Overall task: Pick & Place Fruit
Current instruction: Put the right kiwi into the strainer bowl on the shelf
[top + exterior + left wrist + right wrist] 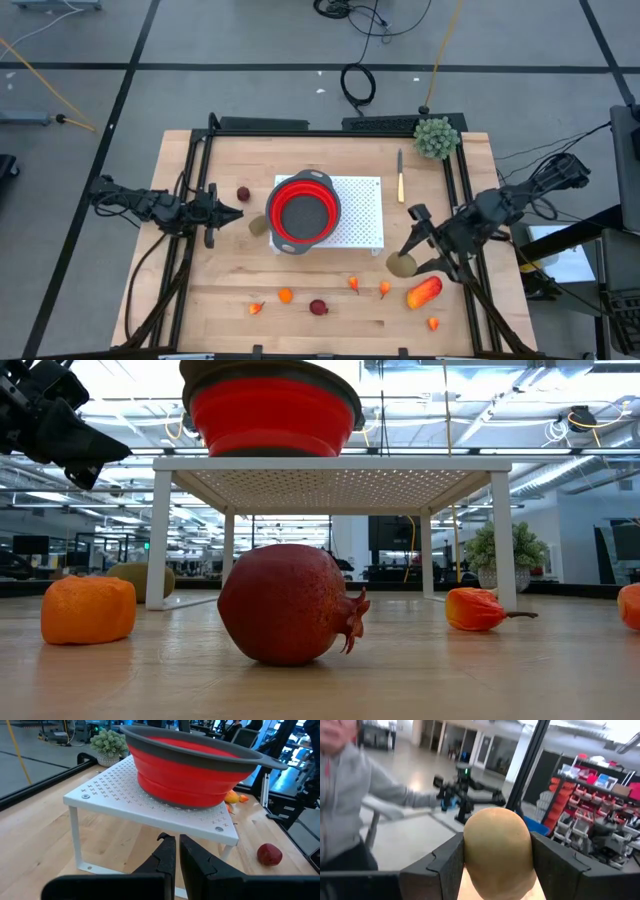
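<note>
high view has the right gripper (408,258) clamped on a brown kiwi (402,265), off the white rack's (362,215) near right corner, the red bowl (303,210) sitting on that rack. left gripper (232,213) waits pinched shut, just left of the rack.

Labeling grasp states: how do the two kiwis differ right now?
The kiwi at the right is clamped between the right gripper fingers; the kiwi by the rack lies free on the table, just ahead of the shut left gripper. The right one sits near the table's front right; the other sits beside the red bowl. Both are brown ovals.
</note>
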